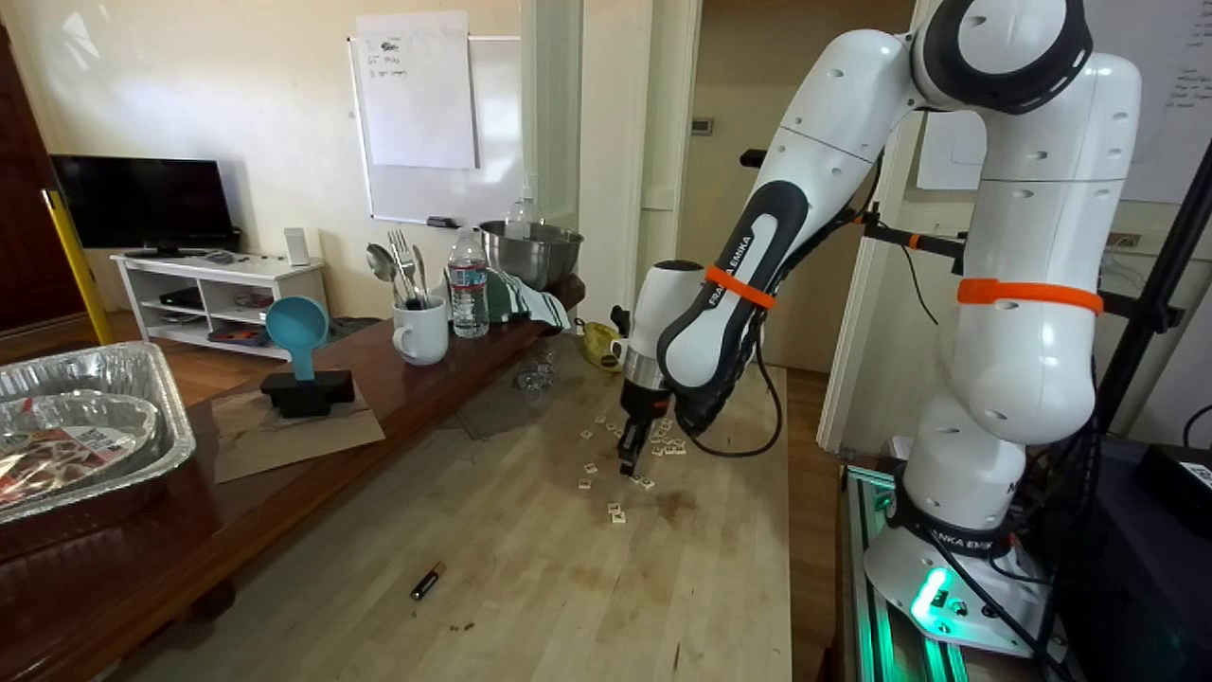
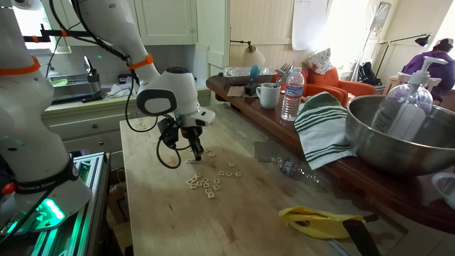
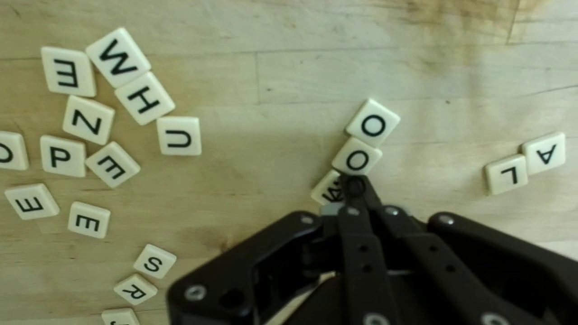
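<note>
A cream O tile (image 3: 357,160), black-lettered, lies against another O tile (image 3: 373,125) on the wooden tabletop (image 3: 253,189), just by the tips of the gripper (image 3: 356,187), whose fingers (image 3: 359,232) are pressed together. They partly hide a third tile (image 3: 326,188), its letter unclear; the white forearm (image 1: 781,227) is marked FRANKA EMIKA.

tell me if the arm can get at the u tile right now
Probably yes: in the wrist view, nothing covers the U tile or rises around it. The claw is shut, though, so it would likely need opening first, and the H tile sits close by.
</note>
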Tool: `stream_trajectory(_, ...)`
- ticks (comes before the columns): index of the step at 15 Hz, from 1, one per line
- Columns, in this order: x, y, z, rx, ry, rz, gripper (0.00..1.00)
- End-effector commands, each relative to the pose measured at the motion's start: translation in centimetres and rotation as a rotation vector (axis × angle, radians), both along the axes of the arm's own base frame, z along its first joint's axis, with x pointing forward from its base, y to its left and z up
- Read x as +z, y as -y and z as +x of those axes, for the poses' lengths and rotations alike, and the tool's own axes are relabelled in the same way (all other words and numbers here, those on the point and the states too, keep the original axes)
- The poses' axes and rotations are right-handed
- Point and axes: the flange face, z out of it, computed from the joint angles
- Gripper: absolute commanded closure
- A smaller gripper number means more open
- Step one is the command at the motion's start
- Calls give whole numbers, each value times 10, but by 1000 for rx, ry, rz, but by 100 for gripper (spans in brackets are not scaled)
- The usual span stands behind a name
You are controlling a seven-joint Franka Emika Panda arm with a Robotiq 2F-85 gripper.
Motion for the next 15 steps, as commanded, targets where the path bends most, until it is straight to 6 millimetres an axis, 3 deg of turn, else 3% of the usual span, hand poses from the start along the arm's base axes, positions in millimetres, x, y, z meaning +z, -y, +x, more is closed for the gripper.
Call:
stream_trajectory(1, -11, -4, -2, 41, -5, -2, 100)
stream_trajectory(5, -13, 1, -2, 123, -1, -31, 100)
stream_trajectory(10, 1, 4, 4, 158, 48, -55, 100)
stream_trajectory(15, 1, -4, 2, 189, 34, -45, 100)
